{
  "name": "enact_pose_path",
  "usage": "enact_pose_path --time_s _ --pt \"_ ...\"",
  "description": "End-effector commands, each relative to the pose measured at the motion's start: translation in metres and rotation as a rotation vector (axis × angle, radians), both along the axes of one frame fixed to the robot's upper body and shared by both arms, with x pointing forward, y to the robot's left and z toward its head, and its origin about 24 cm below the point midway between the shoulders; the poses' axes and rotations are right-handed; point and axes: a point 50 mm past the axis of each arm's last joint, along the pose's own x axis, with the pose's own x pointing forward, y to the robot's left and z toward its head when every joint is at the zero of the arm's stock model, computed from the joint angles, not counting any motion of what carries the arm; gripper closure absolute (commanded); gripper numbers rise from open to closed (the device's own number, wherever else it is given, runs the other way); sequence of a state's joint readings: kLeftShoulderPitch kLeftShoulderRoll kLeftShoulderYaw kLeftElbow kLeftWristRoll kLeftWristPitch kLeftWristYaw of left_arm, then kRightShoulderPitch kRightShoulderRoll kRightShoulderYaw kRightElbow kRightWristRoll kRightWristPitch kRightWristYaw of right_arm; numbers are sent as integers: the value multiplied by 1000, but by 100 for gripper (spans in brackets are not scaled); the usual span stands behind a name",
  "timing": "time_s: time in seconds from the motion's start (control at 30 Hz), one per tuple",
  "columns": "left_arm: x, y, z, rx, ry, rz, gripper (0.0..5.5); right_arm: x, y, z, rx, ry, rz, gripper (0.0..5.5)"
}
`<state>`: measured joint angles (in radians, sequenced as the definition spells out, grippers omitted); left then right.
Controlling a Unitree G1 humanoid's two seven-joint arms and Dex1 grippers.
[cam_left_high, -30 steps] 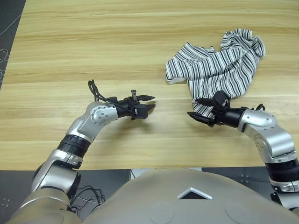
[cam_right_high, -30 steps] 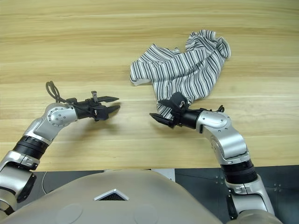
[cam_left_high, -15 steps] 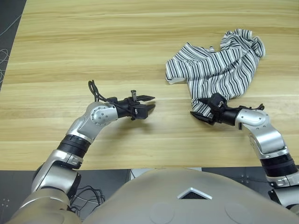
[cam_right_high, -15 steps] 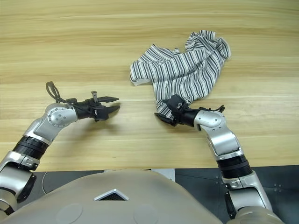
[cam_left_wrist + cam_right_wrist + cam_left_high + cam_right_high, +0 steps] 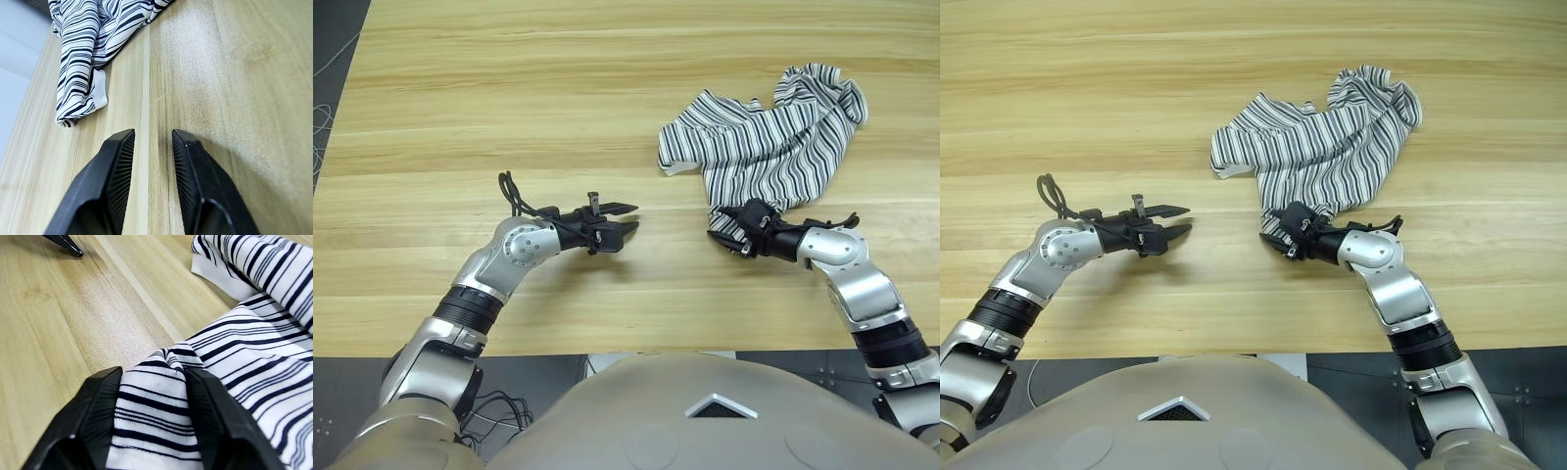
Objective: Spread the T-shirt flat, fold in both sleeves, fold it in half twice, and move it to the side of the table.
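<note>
Between the fingers (image 5: 98, 401) of the right gripper (image 5: 724, 233), the near hem of the T-shirt (image 5: 773, 147) lies loose, not yet pinched. The fingers of the left gripper (image 5: 628, 217) are held slightly apart, empty, low over the desk (image 5: 509, 98). The striped T-shirt is bunched on the desk's right half.

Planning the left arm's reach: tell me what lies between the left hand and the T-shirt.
Bare table wood lies between the left hand and the T-shirt, as the left eye and left wrist views show.
</note>
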<state>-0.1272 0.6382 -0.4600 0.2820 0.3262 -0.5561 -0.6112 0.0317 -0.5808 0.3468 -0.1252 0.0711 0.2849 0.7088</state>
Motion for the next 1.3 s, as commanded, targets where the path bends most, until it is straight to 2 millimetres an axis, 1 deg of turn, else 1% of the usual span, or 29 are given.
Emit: enact_pose_path --time_s 0.03,0.3,0.4,0.53,0.63,0.73,0.77,0.8,0.87,0.93,1.03,1.13,1.23,1.3 --pt "-9 8 -13 85 66 -2 404 -10 -14 -19 -110 77 -31 393" --pt "-8 9 -12 90 62 -2 404 -9 -12 -16 -112 60 -24 531" --pt "-8 9 -12 91 62 0 404 -4 -10 -10 -96 25 -20 538" --pt "-6 10 -13 90 62 3 404 14 -10 10 -60 -69 -37 538" --pt "-3 9 -13 87 61 4 404 32 -8 36 -29 -156 -16 538" --pt "3 7 -11 73 53 8 404 60 -4 82 61 -280 -3 538" --pt "6 7 -10 62 53 11 404 66 -4 94 91 -303 -3 538" --pt "9 5 -5 13 62 22 404 72 -5 105 125 -318 -9 538" --pt "16 0 7 -98 79 38 404 82 -12 124 176 -341 -37 538" --pt "23 -4 15 -155 93 37 404 88 -23 138 209 -363 -72 538" --pt "31 -9 18 -179 105 47 404 95 -34 149 221 -396 -114 538" --pt "39 -14 22 -220 86 58 404 96 -38 156 229 -412 -121 538" --pt "57 -25 37 -312 -37 117 404 96 -39 159 233 -420 -119 538" --pt "70 -26 43 -327 -120 172 404 96 -41 164 240 -430 -120 538"
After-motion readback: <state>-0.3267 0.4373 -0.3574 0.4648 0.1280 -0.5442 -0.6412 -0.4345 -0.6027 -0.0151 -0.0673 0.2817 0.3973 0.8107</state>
